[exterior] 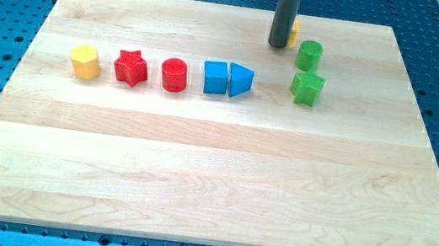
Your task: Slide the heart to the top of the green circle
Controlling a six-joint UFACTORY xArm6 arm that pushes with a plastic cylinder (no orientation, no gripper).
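My tip (279,44) has no hand and holds nothing; it presses the half-hidden yellow heart (294,32), which I judge must next go right, above the green circle (309,56).

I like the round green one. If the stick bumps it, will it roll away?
Probably not: the green circle stands on its flat end, so it should slide. It looks small and light, so it may twist sideways. My tip sits just to its left.

No text, label, brand, number or sign can be read anywhere in the camera view.
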